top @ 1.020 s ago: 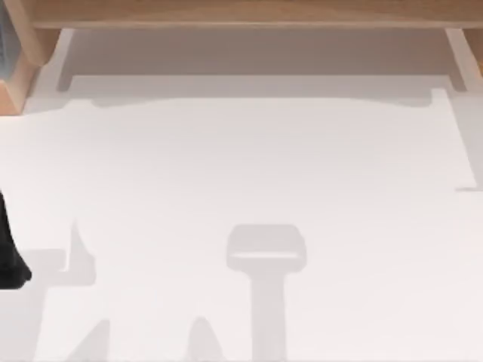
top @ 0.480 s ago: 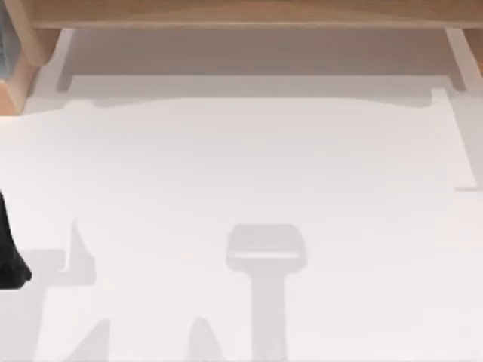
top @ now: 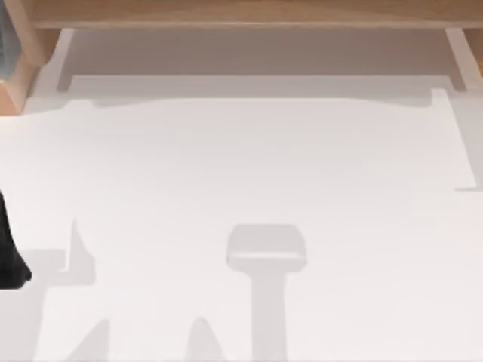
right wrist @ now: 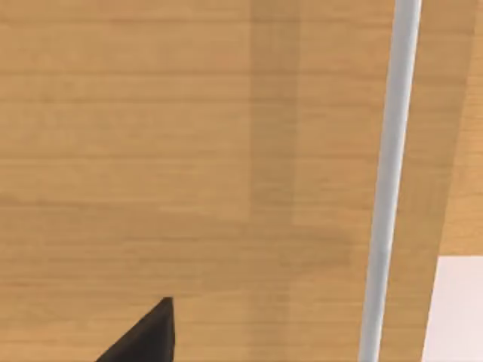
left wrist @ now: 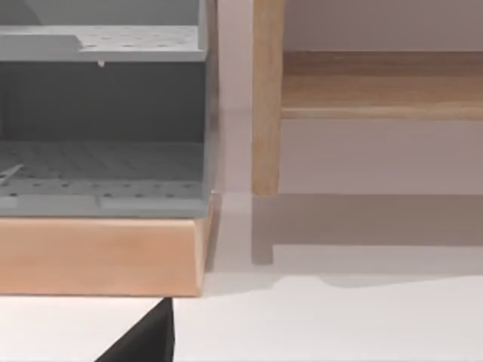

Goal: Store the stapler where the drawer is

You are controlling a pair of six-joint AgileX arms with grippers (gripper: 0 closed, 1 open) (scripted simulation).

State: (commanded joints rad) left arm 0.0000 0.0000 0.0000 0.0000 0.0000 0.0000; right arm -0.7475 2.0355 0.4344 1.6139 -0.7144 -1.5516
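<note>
At the table's (top: 249, 166) left edge in the top view I see part of my left arm (top: 9, 256), dark and low. My right wrist view looks close onto a wooden panel (right wrist: 151, 151) with a pale bar (right wrist: 385, 181). I cannot tell how either gripper's jaws stand, or where the stapler is

Dark arm (top: 10, 253) and wooden shelf (top: 241, 13) cut off by top-view edges

1 white table (top: 241, 173), 1 wood shelf unit (top: 241, 11), 1 grey organiser (left wrist: 102, 113).
</note>
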